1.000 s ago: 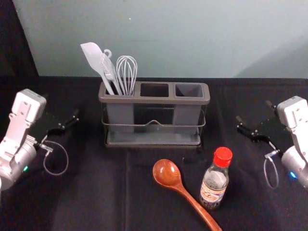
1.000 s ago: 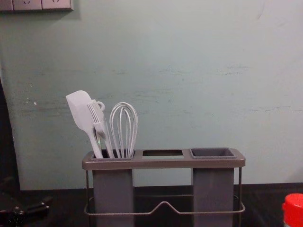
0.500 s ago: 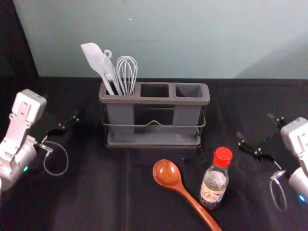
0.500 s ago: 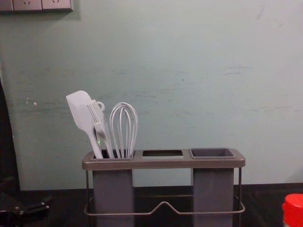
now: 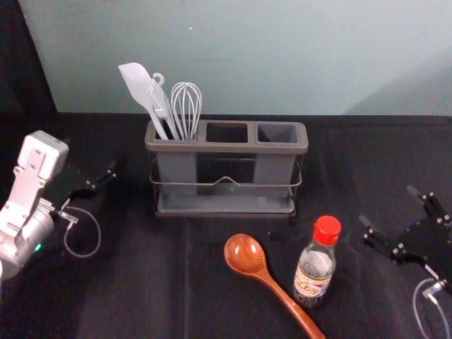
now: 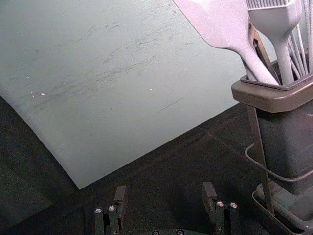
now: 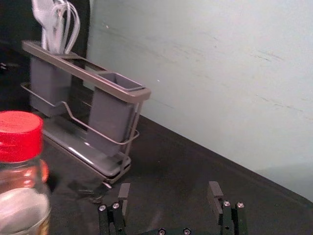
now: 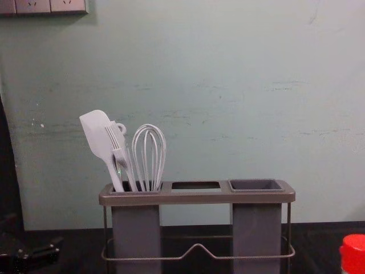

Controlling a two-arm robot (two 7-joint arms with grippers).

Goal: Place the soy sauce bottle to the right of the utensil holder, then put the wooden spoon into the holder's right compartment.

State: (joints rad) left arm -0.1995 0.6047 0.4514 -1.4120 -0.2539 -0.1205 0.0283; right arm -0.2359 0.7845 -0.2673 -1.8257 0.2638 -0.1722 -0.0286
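The bottle (image 5: 312, 282) stands upright on the surface (image 5: 141, 282), just beside the spoon (image 5: 245, 254) and nearer the robot than the holder (image 5: 226, 147). It looks like glass: stiff, slick, breakable, probably weighted low. Best grip is mid-body, below the cap (image 5: 327, 230). The right gripper (image 7: 169, 189) is to its right, 2 jaws apart; the left gripper (image 6: 165, 191), parked left of the holder, has its jaws apart too.

The soy sauce bottle (image 8: 355, 252) is cropped by the chest view's lower edge, the wooden spoon's handle (image 5: 289, 304) by the head view's
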